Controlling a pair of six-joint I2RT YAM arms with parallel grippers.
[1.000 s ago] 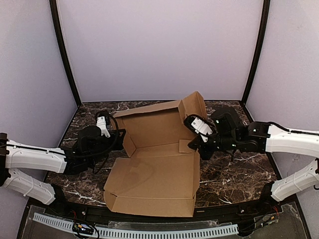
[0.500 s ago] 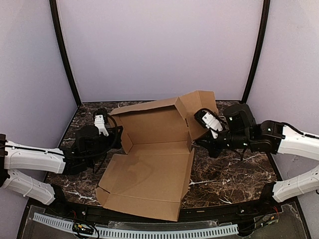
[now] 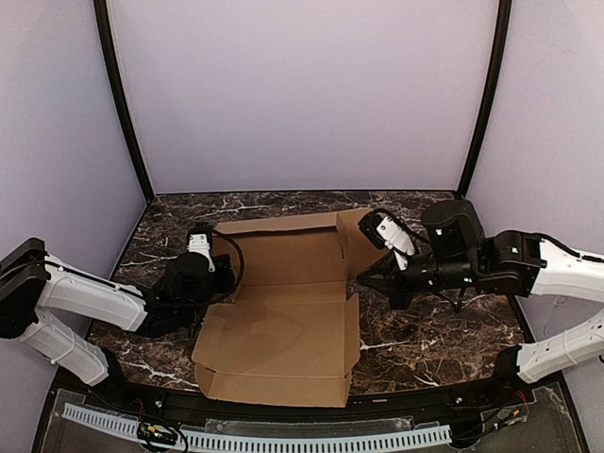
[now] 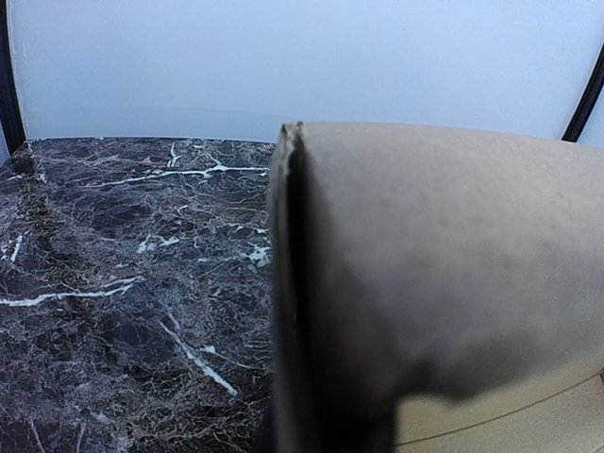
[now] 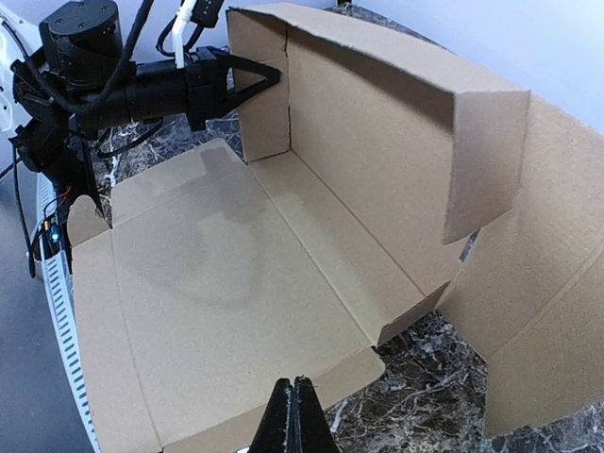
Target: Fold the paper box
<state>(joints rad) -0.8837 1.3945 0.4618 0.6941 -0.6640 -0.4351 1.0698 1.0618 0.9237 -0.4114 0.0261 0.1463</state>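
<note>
Our left gripper (image 5: 260, 77) pinches the paper box (image 3: 283, 321) by its left flap (image 5: 260, 109); our right gripper (image 5: 294, 406), fingers pressed together and empty, hovers near the box's right flap. The box lies open on the table (image 3: 425, 330). Pulling could drag it, and the unheld right flap (image 5: 538, 283) may splay

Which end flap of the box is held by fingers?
The left end flap, pinched by the left arm's fingers; the right flap is in no grip.

The dark marble table (image 3: 425, 340) carries the partly folded brown paper box (image 3: 283, 330).
</note>
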